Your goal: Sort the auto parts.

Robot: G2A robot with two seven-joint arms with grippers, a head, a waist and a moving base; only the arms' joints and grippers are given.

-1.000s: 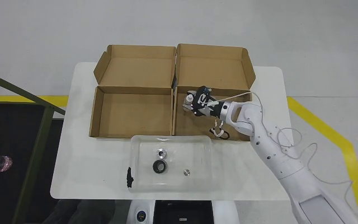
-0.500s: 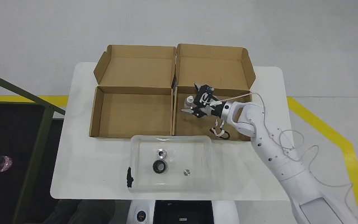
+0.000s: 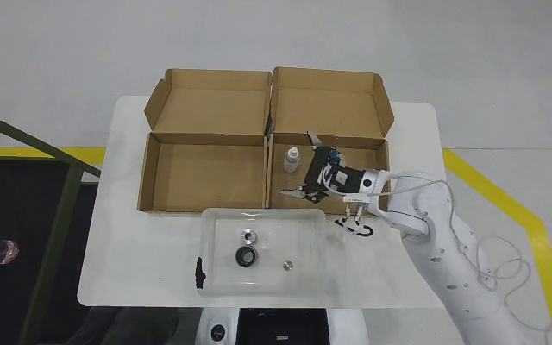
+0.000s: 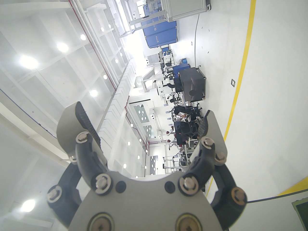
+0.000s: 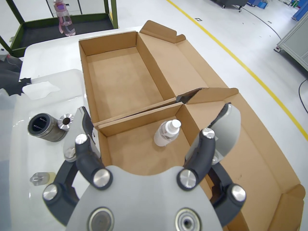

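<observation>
The right gripper (image 3: 300, 166) hangs over the right cardboard box (image 3: 366, 200) with its fingers spread wide and nothing between them. A small white bottle (image 3: 292, 157) stands upright on the box floor just at its 10 o'clock, apart from both fingers (near the wall shared with the left box (image 3: 207, 177)). At 6 o'clock from the boxes lies a clear tray (image 3: 306, 237) holding a black-bored bearing (image 3: 247, 256), a silver fluted part (image 3: 250, 235) at its 12 o'clock, and a small silver piece (image 3: 288, 266) at its 4 o'clock. The left gripper (image 4: 144, 118) points roughly level across the hall, fingers apart and holding nothing.
</observation>
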